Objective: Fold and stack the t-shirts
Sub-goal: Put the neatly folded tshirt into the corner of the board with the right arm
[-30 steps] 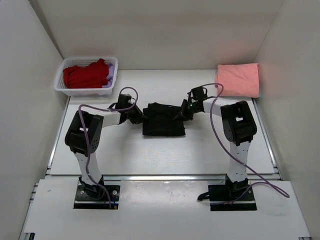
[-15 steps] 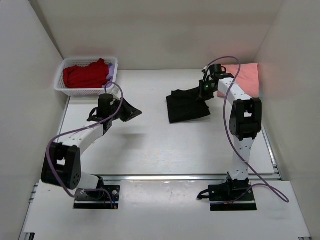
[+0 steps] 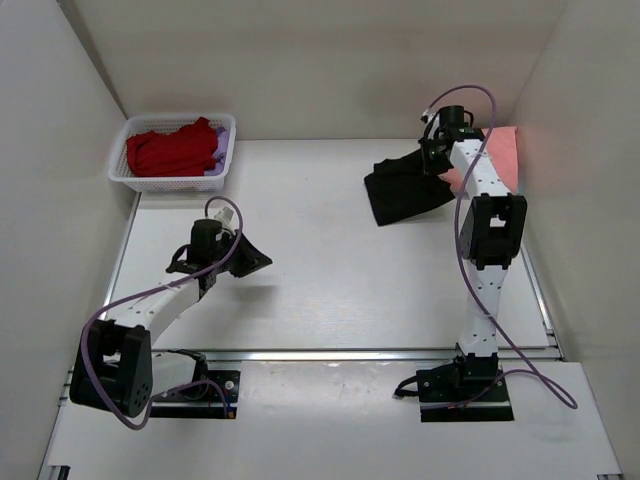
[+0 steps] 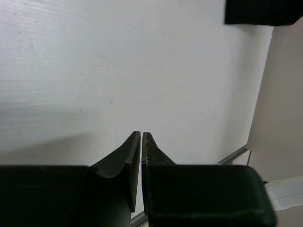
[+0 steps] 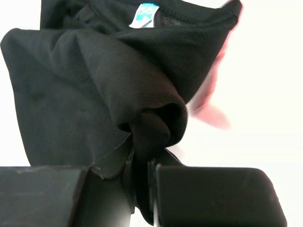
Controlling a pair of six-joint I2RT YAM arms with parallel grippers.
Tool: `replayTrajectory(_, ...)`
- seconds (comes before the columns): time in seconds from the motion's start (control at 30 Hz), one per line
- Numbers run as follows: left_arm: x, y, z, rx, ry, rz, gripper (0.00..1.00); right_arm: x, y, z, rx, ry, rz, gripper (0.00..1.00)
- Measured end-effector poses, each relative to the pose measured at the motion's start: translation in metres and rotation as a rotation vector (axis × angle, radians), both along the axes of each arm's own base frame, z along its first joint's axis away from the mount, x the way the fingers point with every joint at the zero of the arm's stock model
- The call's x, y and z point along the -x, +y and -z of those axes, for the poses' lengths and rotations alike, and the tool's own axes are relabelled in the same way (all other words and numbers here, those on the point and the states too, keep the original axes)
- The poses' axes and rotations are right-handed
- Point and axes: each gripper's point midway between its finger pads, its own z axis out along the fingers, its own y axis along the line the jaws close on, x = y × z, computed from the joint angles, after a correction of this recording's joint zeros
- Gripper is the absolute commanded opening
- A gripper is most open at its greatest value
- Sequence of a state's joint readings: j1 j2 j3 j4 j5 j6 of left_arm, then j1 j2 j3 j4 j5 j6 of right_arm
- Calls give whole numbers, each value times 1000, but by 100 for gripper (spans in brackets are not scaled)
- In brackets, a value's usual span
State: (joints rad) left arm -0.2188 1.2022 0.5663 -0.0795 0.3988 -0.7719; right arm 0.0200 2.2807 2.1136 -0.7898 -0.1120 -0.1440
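Observation:
The folded black t-shirt (image 3: 405, 192) hangs from my right gripper (image 3: 437, 166) at the far right, next to the salmon-pink t-shirt (image 3: 497, 160). In the right wrist view the gripper (image 5: 144, 156) is shut on a bunched fold of the black t-shirt (image 5: 94, 75), whose blue-white neck label (image 5: 146, 14) shows at the top. My left gripper (image 3: 262, 262) is shut and empty over the left middle of the table; the left wrist view shows its closed tips (image 4: 141, 137) and a corner of the black t-shirt (image 4: 260, 12). A red t-shirt (image 3: 172, 150) lies in the basket over a lilac one (image 3: 221, 152).
The white lattice basket (image 3: 122, 178) stands at the far left corner. White walls enclose the table on the left, back and right. The table's metal front rail (image 3: 330, 354) runs along the near edge.
My right gripper has carried the black t-shirt from the table's middle to the far right, beside the pink one. My left arm has let go and drawn back toward the near left.

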Motion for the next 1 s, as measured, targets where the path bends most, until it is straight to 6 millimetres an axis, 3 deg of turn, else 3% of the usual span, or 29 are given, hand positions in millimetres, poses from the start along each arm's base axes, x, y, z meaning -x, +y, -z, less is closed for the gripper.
replayTrajectory(0.23, 8, 1, 12, -26, 31, 11, 16, -26, -55, -30, -7, -113, 73, 0)
replayTrajectory(0.4, 13, -5, 16, -30, 40, 36, 16, -47, -108, -63, -21, -230, 158, 0)
replayTrajectory(0.5, 20, -6, 23, -36, 58, 46, 16, -55, -139, -70, -11, -279, 221, 0)
replayTrajectory(0.63, 26, -6, 32, -42, 84, 52, 16, -63, -165, -59, 1, -293, 283, 0)
replayTrajectory(0.87, 32, -6, 39, -39, 105, 50, 16, -67, -190, -14, 22, -238, 384, 0)
replayTrajectory(1.0, 33, -6, 43, -36, 118, 46, 16, -65, -204, -11, 55, -238, 443, 0)
